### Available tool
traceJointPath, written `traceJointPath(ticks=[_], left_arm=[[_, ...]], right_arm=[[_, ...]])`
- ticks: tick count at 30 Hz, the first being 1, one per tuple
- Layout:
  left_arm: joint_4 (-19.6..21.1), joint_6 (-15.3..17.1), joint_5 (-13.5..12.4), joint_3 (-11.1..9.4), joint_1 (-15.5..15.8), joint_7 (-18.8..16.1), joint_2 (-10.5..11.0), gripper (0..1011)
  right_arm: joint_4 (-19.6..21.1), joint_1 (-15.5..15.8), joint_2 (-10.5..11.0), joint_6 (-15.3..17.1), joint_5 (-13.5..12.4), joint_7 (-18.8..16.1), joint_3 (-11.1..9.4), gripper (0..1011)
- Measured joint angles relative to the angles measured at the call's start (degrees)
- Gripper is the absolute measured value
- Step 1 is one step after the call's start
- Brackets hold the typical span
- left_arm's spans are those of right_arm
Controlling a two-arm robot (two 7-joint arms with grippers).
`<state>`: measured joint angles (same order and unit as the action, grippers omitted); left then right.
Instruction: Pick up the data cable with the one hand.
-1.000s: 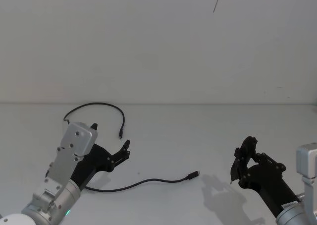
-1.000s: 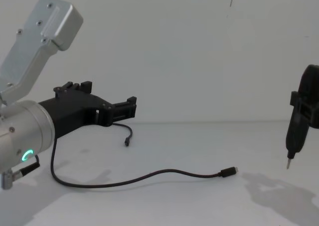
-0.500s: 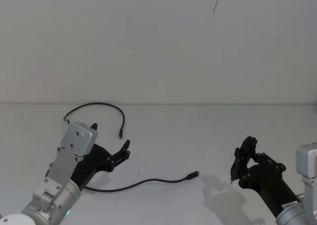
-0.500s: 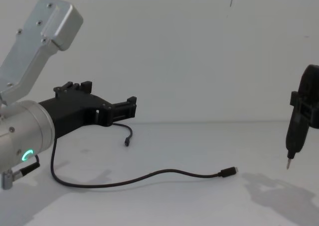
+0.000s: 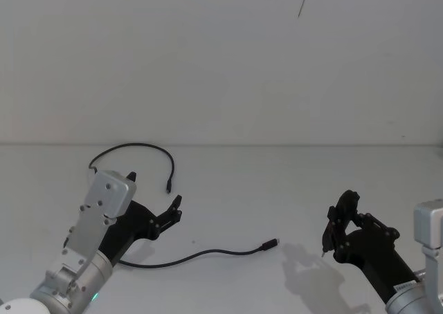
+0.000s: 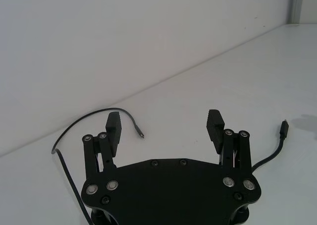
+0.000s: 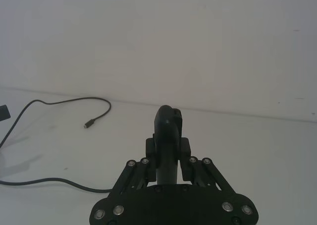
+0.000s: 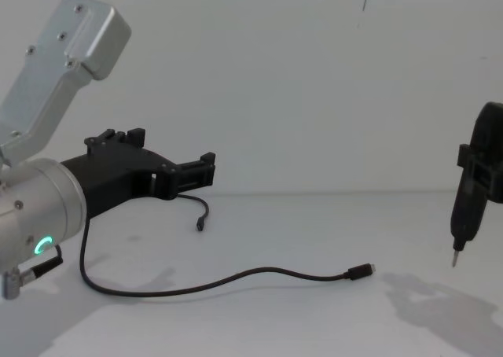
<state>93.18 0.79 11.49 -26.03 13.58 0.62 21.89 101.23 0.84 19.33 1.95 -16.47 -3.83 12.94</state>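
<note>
No brand or legible writing appears; a small white label [image 5: 403,285] on the right arm carries print too small to read. The left gripper [image 6: 164,122] is at 8 o'clock on the white table [image 5: 277,182], with its two fingers spread wide and nothing between them. The data cable [image 5: 208,253] lies loose on the table, a thin, matte black, round cord. One plug [image 5: 270,244], with a silver tip, rests toward 4 o'clock from the left gripper. From there the cord sweeps back under that arm, reappears at its far side and arches round to the second plug [image 5: 168,187], at 12 o'clock from the nearer finger. The head view shows this far arch complete. In the chest view most of it is hidden behind the arm. The chest view does show that the left gripper is clear of the surface and of the cord. It also shows a glowing green ring [image 8: 43,245] on the smooth silver cylindrical wrist [image 8: 35,211], and an angular silver housing [image 8: 67,58] above it. The left wrist view adds the flat, rectangular finger pads [image 6: 113,122] and the silver screw heads on the black linkage (both plugs appear there beyond the fingers). The right gripper [image 7: 168,146] is at 4 o'clock, its fingers closed against a black pen-shaped tool [image 8: 464,211] with a metal point. It is well apart from the cable.
</note>
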Motion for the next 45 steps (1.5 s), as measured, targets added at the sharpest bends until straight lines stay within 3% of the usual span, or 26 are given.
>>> traceJointPath(ticks=[8,15,28,33,45], left_arm=[[0.0,0.0,0.1,0.1,0.1,0.6,0.1,1000],[-0.2,0.4,1.5,0.2,0.5,3.8,1.2,1001],[-1.8,3.5,6.2,0.9,3.4,16.2,6.3,1001],[-5.3,4.7,7.7,1.1,6.9,22.6,8.8,1001],[-12.0,4.6,9.4,0.2,13.2,32.5,11.0,1001]], right_arm=[[0.0,0.0,0.0,0.0,0.0,0.0,0.0,263],[0.0,0.0,0.0,0.0,0.0,0.0,0.0,263],[0.0,0.0,0.0,0.0,0.0,0.0,0.0,263],[0.0,0.0,0.0,0.0,0.0,0.0,0.0,263],[0.0,0.0,0.0,0.0,0.0,0.0,0.0,263]])
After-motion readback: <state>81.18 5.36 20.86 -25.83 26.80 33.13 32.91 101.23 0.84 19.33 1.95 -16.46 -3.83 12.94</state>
